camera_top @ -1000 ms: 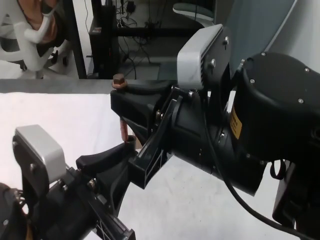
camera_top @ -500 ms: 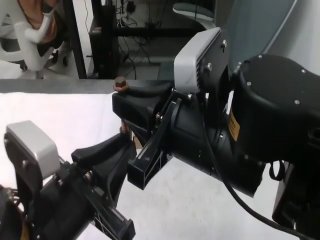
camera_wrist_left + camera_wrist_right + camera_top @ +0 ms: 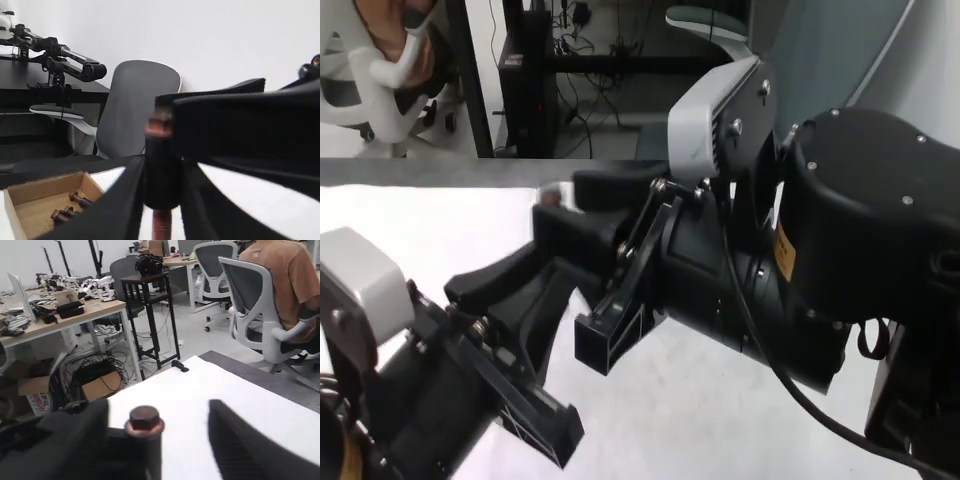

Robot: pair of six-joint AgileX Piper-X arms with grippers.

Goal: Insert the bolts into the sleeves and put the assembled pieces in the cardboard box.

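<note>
Left arm [image 3: 410, 380] low at near left, angled up and forward over white worktop [image 3: 420, 230]. Left pincer [image 3: 162, 187] clamped on dark sleeve [image 3: 161, 172], held upright. Copper bolt [image 3: 144, 419] sits through sleeve, head above, thread below. Right pincer [image 3: 158, 440] level around bolt head, fingers parted, one clear of it. Right arm [image 3: 840, 260] raised, extending leftward. Cardboard box [image 3: 42, 187] beyond, assembled pieces [image 3: 65, 212] lying inside.
</note>
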